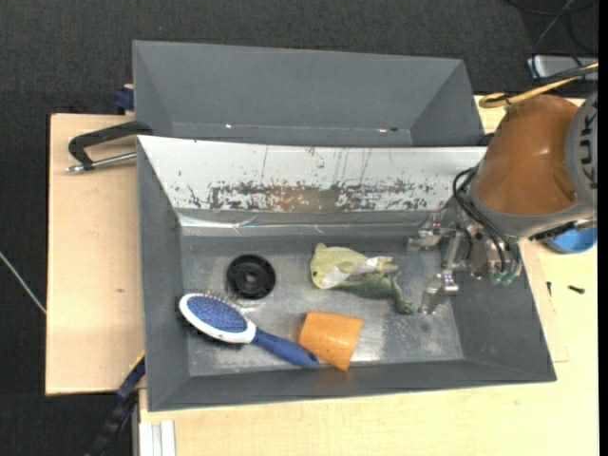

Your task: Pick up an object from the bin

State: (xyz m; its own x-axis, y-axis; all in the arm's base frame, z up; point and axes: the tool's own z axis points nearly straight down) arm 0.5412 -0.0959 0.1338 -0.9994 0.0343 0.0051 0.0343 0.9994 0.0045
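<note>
The grey metal bin [418, 335] is carrying a black disc [251, 275], a blue hairbrush [220, 317] lying against an orange cup [331, 338] (tipped on its side), and a crumpled pale green soft thing [353, 272].

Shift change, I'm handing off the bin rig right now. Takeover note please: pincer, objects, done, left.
Pincer: low at the right side of the bin, just right of the green-yellow crumpled thing; nothing visibly held.
Things: black round disc left of centre, blue hairbrush front left, orange cup on its side by the brush handle's end.
Done: no pick yet; everything lies on the floor.
Left: grasp one thing and lift it out.
</note>
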